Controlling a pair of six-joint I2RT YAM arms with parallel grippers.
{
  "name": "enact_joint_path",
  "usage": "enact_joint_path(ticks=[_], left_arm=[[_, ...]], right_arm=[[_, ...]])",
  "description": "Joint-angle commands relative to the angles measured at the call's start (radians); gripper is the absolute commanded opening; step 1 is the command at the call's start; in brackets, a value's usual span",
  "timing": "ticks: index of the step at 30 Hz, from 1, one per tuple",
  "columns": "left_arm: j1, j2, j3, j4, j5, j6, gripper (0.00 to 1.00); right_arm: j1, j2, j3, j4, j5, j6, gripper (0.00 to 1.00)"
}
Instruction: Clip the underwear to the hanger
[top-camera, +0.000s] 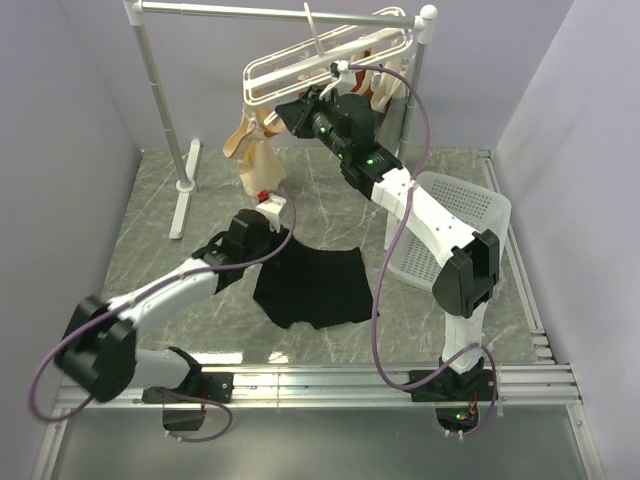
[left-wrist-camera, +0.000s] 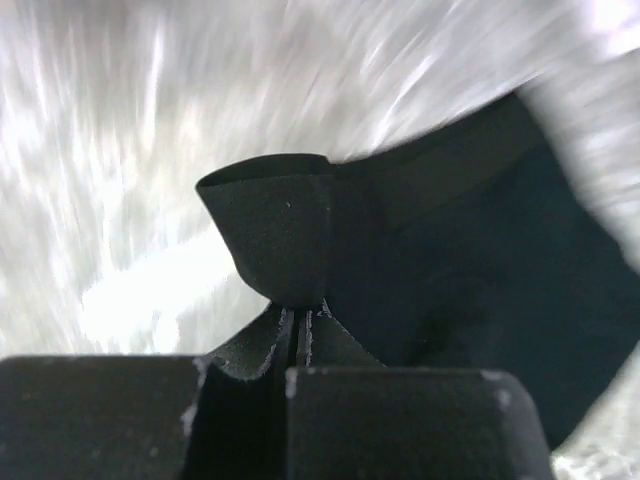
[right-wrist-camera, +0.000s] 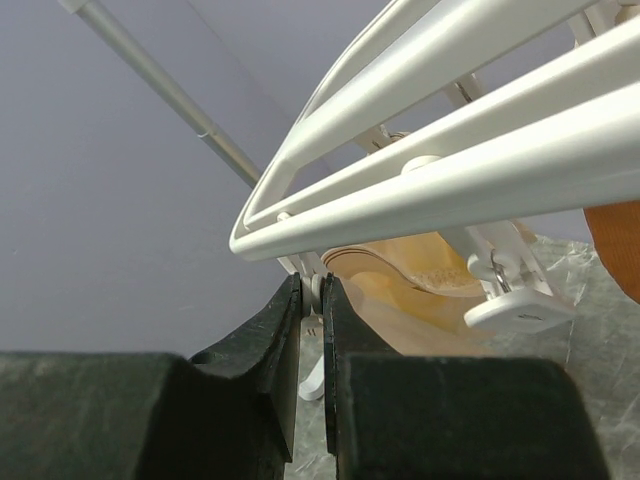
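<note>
You are early in the job: the underwear (top-camera: 315, 285) lies mostly flat on the desk (top-camera: 330, 190), near the middle of the top view, and no part of it hangs from the hanger (top-camera: 320, 60), which sits tilted at 12 o'clock under the rail

What looks done is the pickup grip: your left pincer (left-wrist-camera: 300, 320) is clamped on a fold of black fabric at the garment's 10 o'clock corner, and in the wrist view the waistband runs off toward 2 o'clock

By my judgement you have three things left: lifting the garment, carrying that edge up to the hanger, and getting a clip to bite it

Your left arm reaches low and forward from 7 o'clock, wrist dipped toward the desk

Your right arm stretches up and inward from 5 o'clock, its elbow beside the basket (top-camera: 470, 215); the right pincer (right-wrist-camera: 312, 284) is narrow, and it appears to pinch a small white clip (right-wrist-camera: 313, 296) just under the frame bars at the hanger's 9 o'clock end, near the tan garments (top-camera: 262, 160)
</note>
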Motion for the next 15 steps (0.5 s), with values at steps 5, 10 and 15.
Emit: enact_joint_path(ticks=[5, 10, 15], left_arm=[[-0.024, -0.170, -0.059, 0.309, 0.101, 0.284, 0.00], [-0.021, -0.205, -0.084, 0.440, 0.141, 0.341, 0.00], [-0.011, -0.194, -0.064, 0.544, 0.112, 0.393, 0.00]], right_arm=[[-0.015, -0.065, -0.070, 0.007, -0.012, -0.021, 0.00], [-0.018, -0.079, -0.095, 0.013, -0.030, -0.018, 0.00], [-0.024, -0.094, -0.109, 0.021, -0.050, -0.018, 0.00]])
